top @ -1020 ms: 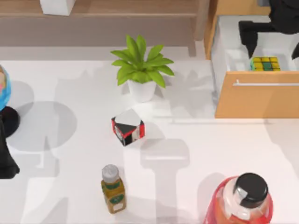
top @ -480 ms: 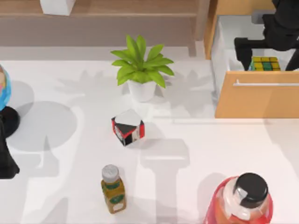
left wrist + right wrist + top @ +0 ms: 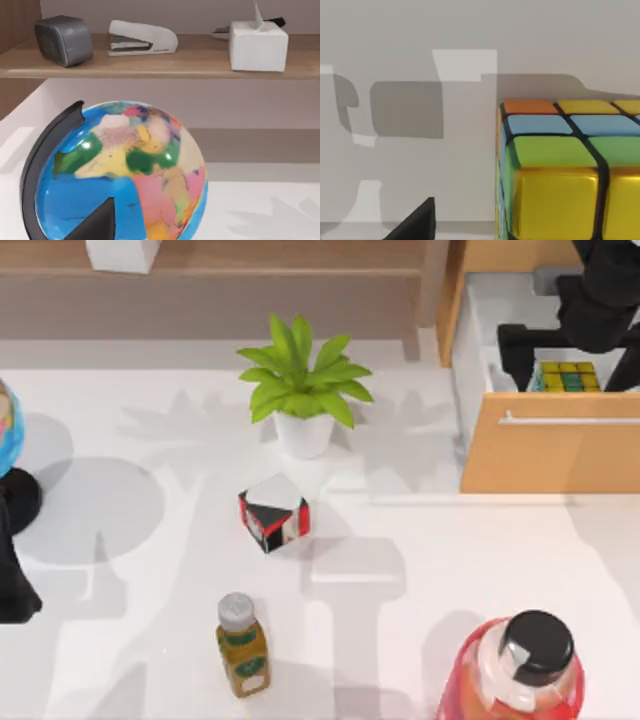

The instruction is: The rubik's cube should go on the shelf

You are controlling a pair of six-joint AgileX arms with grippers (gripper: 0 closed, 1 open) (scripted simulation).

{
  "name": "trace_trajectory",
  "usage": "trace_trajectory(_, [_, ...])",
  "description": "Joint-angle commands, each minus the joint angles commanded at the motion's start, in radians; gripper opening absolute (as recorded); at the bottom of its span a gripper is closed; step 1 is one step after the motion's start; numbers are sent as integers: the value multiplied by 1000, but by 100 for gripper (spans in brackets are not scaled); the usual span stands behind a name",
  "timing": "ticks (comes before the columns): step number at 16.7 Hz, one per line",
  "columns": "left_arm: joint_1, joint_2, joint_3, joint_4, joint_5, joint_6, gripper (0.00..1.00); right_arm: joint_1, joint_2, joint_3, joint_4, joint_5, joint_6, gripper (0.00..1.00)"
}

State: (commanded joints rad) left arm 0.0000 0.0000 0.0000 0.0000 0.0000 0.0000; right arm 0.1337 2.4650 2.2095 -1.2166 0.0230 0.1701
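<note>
The rubik's cube (image 3: 568, 376) lies inside the open orange-wood drawer (image 3: 545, 455) at the back right, yellow and green squares up. My right gripper (image 3: 575, 362) hangs over it, open, with its dark fingers (image 3: 514, 348) straddling the cube and not pressing it. In the right wrist view the cube (image 3: 570, 175) sits close on the drawer's white floor, one fingertip (image 3: 417, 225) off to its side. The shelf (image 3: 250, 260) runs along the back; its ledge (image 3: 150, 65) carries several items. My left arm (image 3: 12, 585) is parked at the table's left edge, its gripper open beside the globe (image 3: 120, 175).
A potted plant (image 3: 303, 390) stands mid-table at the back, with a black, red and white box (image 3: 273, 512) in front of it. A small bottle (image 3: 241, 645) and a large red bottle (image 3: 520, 670) stand near the front. A white box (image 3: 122, 252) sits on the shelf.
My right gripper has come down into the drawer, shifting slightly left and toward the front, so that its fingers now flank the cube. The cube and left arm have not moved.
</note>
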Motion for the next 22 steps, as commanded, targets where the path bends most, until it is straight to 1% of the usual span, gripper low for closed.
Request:
trace_trajectory(13, [0,0,0,0,0,0,100,0,0,0,0,0,0,2])
trace_trajectory(14, [0,0,0,0,0,0,100,0,0,0,0,0,0,0])
trace_trajectory(22, [0,0,0,0,0,0,100,3,-1,-1,0,0,1,0])
